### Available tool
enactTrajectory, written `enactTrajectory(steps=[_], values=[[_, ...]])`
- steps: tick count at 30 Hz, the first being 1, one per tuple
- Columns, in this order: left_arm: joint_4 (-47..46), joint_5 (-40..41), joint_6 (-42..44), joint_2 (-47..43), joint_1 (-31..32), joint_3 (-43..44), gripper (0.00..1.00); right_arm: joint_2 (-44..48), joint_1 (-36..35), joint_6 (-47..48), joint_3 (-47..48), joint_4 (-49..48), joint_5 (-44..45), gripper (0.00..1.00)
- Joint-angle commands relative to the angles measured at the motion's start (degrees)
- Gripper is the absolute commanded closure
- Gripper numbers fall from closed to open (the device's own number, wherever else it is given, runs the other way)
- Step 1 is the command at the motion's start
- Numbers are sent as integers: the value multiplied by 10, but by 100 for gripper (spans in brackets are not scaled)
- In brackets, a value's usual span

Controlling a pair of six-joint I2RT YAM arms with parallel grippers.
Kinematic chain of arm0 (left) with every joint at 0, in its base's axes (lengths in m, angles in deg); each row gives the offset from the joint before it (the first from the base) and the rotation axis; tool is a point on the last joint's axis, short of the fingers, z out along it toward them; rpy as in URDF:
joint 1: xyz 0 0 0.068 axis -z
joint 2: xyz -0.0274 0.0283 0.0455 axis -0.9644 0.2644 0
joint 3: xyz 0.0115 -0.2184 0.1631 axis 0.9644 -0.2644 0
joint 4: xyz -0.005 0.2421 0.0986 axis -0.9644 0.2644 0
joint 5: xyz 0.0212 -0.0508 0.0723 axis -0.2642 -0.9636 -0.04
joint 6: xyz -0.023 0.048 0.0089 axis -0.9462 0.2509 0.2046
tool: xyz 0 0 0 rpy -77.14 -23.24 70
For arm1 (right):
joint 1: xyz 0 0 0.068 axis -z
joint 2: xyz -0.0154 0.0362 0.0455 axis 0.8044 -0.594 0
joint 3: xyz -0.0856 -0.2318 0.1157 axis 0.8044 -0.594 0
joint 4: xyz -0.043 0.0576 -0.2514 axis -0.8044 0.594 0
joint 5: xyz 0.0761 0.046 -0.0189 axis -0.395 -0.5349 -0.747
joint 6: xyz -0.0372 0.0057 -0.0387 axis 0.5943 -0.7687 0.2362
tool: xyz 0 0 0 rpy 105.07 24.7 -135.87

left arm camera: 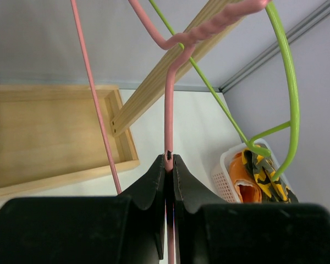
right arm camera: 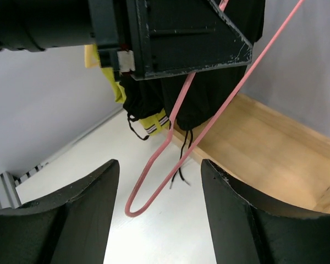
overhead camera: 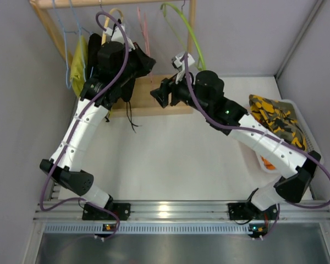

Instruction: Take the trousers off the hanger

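The pale-pink wire hanger (overhead camera: 144, 30) hangs bare from the wooden rail (overhead camera: 71, 3). My left gripper (overhead camera: 144, 61) is shut on its wire, seen pinched between the fingers in the left wrist view (left arm camera: 169, 165). In the right wrist view the hanger's lower bend (right arm camera: 154, 181) hangs free in front of my open right gripper (right arm camera: 159, 214), which holds nothing. The right gripper (overhead camera: 160, 93) sits just right of the left one. The camouflage trousers (overhead camera: 278, 122) lie in the white basket (overhead camera: 294, 107) at the right, also visible in the left wrist view (left arm camera: 267, 176).
A lime-green hanger (overhead camera: 187, 30) and pale blue hangers (overhead camera: 66, 33) hang on the rail. A black garment (right arm camera: 209, 104) and a yellow-green garment (overhead camera: 78, 58) hang at the left. The rack's wooden base (overhead camera: 154, 107) lies below. An orange item (left arm camera: 245, 184) lies in the basket.
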Motion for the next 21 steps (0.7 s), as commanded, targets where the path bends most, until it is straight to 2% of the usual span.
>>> enactTrajectory(steps=[1,9,12,15,16,18,19,21], values=[[-31,-16,-15,-29,1,-4,100,-12,-14,-44,32,-6,31,38],[-31,-6,-17,-30,7,-8,100,-53,-35,-57,46,47,109,37],[-31,1,-16,-27,13,-9,100,-67,-41,-66,50,64,135,44],[-31,34,-15,-26,18,-12,100,-80,-44,-69,47,69,156,57],[-31,38,-15,-25,18,-14,100,-82,-44,-69,47,69,170,69],[-31,39,-15,-23,21,-17,100,-82,-44,-63,47,69,184,80],[-31,38,-15,-23,21,-17,100,-79,-44,-61,47,70,188,91],[-31,38,-16,-21,22,-19,100,-76,-44,-56,47,70,195,100]])
